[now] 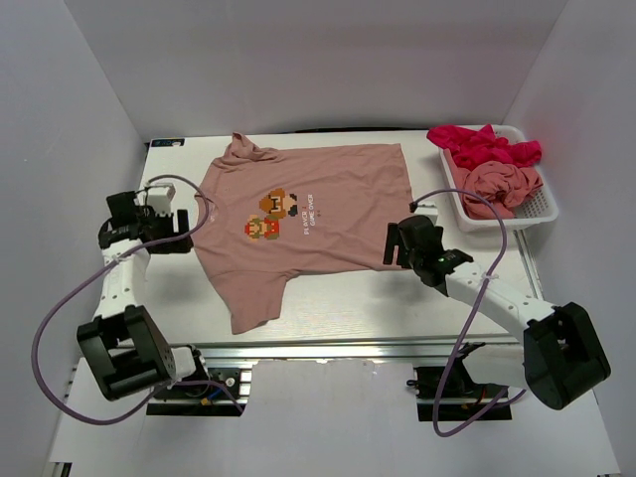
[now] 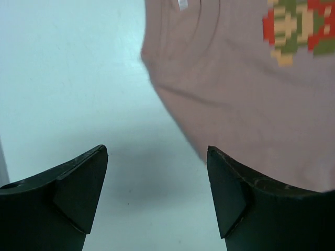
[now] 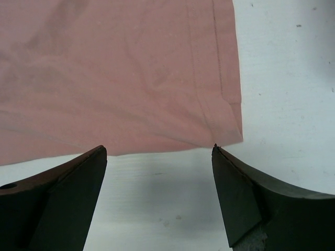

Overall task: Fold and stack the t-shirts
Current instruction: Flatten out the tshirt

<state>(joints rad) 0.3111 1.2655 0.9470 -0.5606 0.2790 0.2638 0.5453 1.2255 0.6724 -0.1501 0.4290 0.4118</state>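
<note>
Salmon t-shirt point(image 1: 348, 189) flat on table point(image 1: 397, 298), left tool point(image 2: 157, 151) and right tool point(image 3: 159, 148) both released, empty, at its edges

Both arms extend low from their bases, elbows bent. The left hand point(image 1: 185, 231) points inward from the left, jaws spread wide and empty. The right hand point(image 1: 395, 244) reaches inward from the right, jaws equally apart, gripping nothing.

White table point(image 1: 348, 310): pink printed tee point(image 1: 348, 189) spread flat mid; basket point(image 1: 512, 221) far-right edge, maybe overhanging.
</note>
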